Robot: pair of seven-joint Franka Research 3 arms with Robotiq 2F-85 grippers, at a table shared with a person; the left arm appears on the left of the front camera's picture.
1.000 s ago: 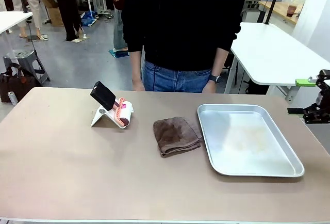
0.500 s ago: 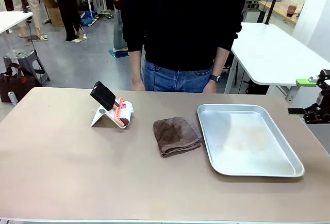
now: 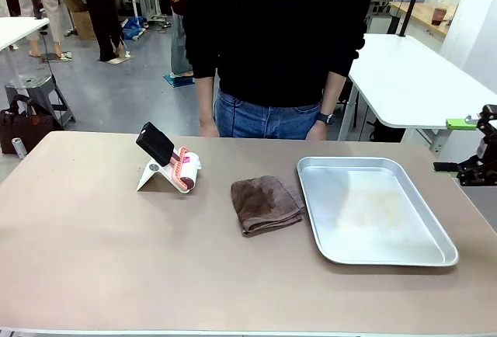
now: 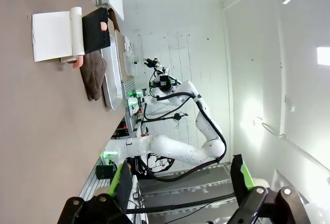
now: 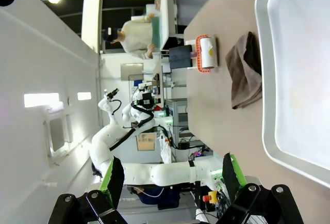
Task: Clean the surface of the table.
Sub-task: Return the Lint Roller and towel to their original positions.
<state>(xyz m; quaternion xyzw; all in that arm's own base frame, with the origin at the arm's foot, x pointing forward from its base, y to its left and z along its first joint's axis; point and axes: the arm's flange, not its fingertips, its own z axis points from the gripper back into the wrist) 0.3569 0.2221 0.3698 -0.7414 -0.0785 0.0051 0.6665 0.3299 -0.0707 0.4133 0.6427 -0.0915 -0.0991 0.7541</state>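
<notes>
Both grippers wide open, holding nothing.
The left gripper [image 4: 180, 182] and right gripper [image 5: 170, 182] hang off the table [image 3: 93, 267], fingers spread. On the table: a brown cloth [image 3: 265, 204] at the middle, a metal tray [image 3: 373, 210] toward the right edge, a lint roller [image 3: 175, 166] on its white stand nearer the far edge. A person [image 3: 276, 42] stands at the far edge.

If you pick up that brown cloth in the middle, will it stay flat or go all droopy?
Probably droopy: the brown cloth lies in soft, rumpled folds on the table. It looks light and unlikely to roll. Pinched at one edge, it would likely unfold and dangle.
</notes>
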